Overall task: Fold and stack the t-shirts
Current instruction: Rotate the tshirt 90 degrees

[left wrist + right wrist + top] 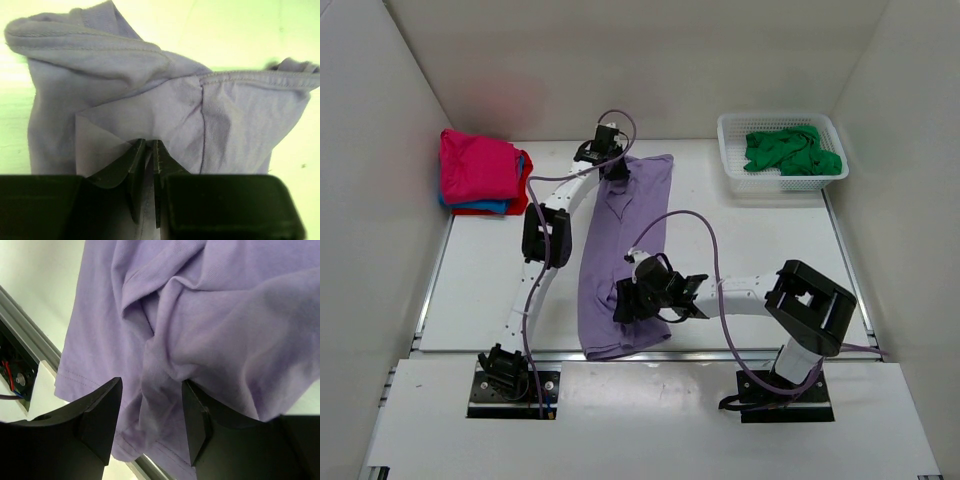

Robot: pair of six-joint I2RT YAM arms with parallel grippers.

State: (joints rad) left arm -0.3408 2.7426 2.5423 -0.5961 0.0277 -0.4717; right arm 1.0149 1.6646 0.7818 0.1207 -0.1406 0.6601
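Lilac purple soft cloth t-shirt [620,262], laid lengthwise, creased, on white desk [490,285].
Left tool [149,146] clenched on its stitched end; right tool [151,385] released, astride a bunched fold.

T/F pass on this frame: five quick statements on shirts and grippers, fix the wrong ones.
1. The left gripper is shut on the lilac shirt. True.
2. The right gripper is shut too. False: its jaws stand apart, with lilac cloth between them.
3. The green shirt lies in the white basket. True.
4. The magenta shirt tops the pile at far left. True.
5. The lilac shirt is folded onto the pile. False: it lies stretched out mid-table.
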